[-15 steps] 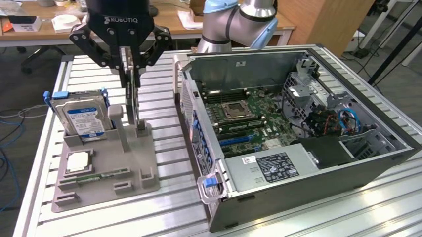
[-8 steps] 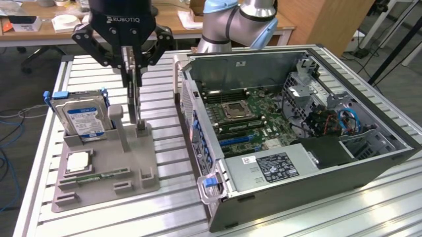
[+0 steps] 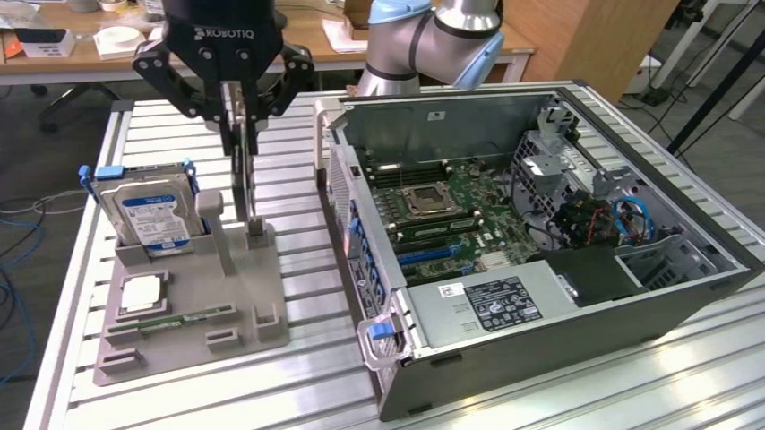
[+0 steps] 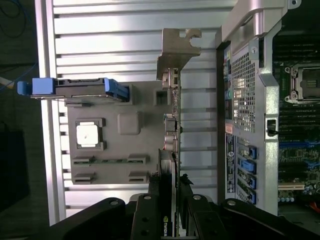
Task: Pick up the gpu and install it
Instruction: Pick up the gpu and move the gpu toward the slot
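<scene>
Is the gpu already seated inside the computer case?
No, the gripper grips the gpu by the gray holder, outside the computer case.

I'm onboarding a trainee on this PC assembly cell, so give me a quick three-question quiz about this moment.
1. True or false: the gripper has its jaws closed on the gpu.
2. Multiple choice: the hard drive stands
A) inside the computer case
B) in the grey parts holder
C) between the jaws
3. Fill in: in the exterior view, the computer case lies to the grey parts holder's ____.

Key: 1 true; 2 B; 3 right.
</scene>
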Tool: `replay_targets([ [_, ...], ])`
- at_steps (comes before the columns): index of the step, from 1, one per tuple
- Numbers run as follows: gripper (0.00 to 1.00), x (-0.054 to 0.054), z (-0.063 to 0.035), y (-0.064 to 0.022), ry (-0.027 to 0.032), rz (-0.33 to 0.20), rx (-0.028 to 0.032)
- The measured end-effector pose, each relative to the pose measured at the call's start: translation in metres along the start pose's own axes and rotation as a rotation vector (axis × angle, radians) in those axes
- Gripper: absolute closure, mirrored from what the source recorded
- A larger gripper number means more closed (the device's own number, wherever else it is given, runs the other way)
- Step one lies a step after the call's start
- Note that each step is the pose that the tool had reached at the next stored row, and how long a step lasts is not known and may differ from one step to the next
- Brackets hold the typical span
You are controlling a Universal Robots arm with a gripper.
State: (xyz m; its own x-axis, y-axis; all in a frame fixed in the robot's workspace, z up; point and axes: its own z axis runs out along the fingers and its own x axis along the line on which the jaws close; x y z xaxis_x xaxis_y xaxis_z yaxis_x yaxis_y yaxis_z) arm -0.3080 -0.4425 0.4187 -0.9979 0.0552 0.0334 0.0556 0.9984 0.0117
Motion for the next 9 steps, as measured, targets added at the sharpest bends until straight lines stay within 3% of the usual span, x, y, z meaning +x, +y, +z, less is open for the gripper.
replay_targets([
  [9,0.74,-0.0021,0.0,0.0029,0.0,0.0,0.0],
])
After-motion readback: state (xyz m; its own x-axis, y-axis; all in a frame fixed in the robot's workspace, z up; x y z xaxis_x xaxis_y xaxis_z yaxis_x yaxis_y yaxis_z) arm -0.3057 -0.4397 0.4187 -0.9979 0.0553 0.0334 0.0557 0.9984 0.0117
